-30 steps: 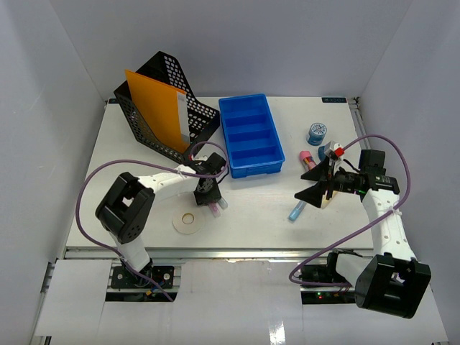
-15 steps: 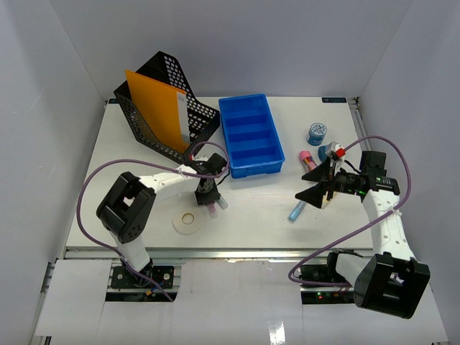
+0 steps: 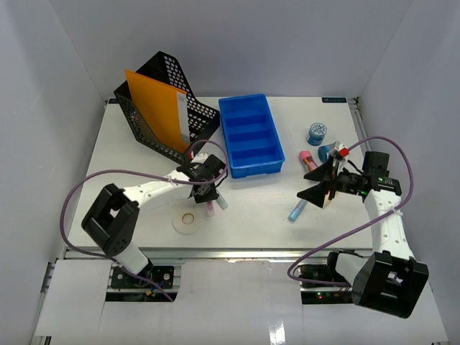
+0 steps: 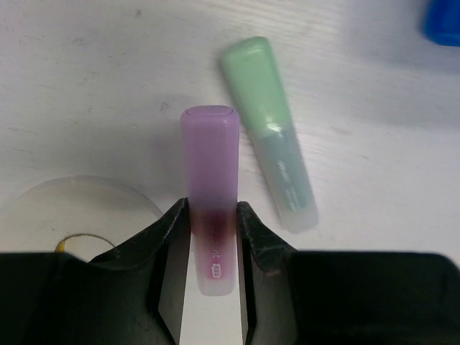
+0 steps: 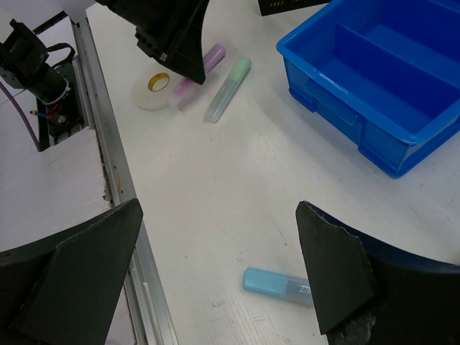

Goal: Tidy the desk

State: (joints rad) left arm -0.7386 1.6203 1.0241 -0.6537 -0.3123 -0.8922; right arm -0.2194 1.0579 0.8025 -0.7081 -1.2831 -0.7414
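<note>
White laminate makes up the desk, which in the overhead view runs the full width of the scene beneath both arms. On its left half the left gripper is down at the surface, over a purple highlighter. A green highlighter lies just beside that one and a roll of clear tape lies flat nearby. Behind them stand a blue tray and a black mesh file holder with an orange folder in it. On the right half the right gripper hangs above the desk with a blue highlighter lying near it. From the left wrist, the two fingers press against either side of the purple highlighter's lower barrel, gripping it, with the desk surface showing directly behind and around them. The green highlighter lies apart at a slight angle, and the tape roll sits at the lower left. From the right wrist, the jaws stand wide with nothing between them. Bare desk fills the gap below, the blue highlighter lies close to one fingertip, and the tray's corner is beyond.
</note>
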